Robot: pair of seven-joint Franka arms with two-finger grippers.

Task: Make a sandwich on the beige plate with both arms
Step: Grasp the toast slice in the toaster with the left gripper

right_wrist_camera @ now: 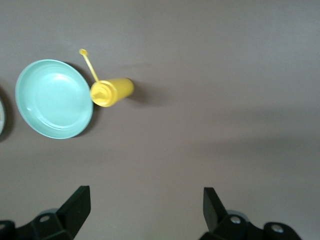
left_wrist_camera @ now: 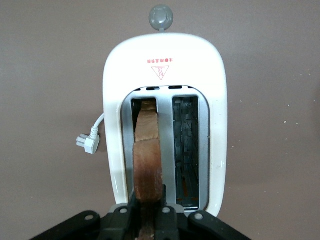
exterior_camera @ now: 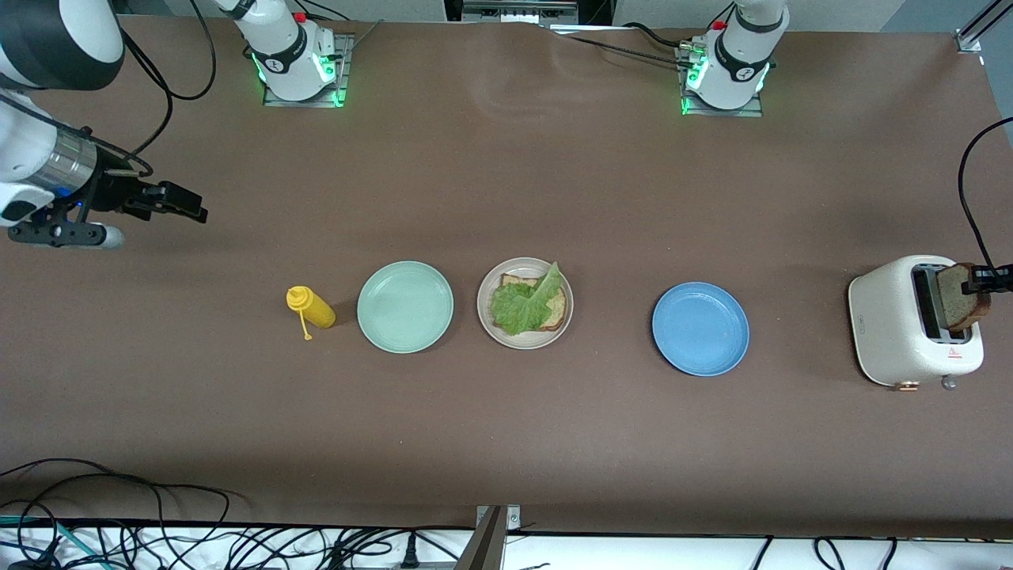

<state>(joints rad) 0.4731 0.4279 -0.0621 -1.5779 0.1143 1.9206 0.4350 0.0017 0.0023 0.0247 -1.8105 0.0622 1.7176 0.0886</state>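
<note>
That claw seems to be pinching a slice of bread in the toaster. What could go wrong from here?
1. The left claw pinches only the brown bread slice's crust edge above the white two-slot toaster, so the slice may tear or slip.
2. The slice sits in a narrow slot; lifted crooked, it could catch and tug the toaster.
3. On the round beige plate, the crinkly green lettuce leaf curls upward, so the top slice may land tilted. The right claw is moving, open.

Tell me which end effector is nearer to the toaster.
Left. The left end effector is over the toaster, shut on the bread slice in its slot. The right end effector is moving, open at the right arm's end of the table.
</note>
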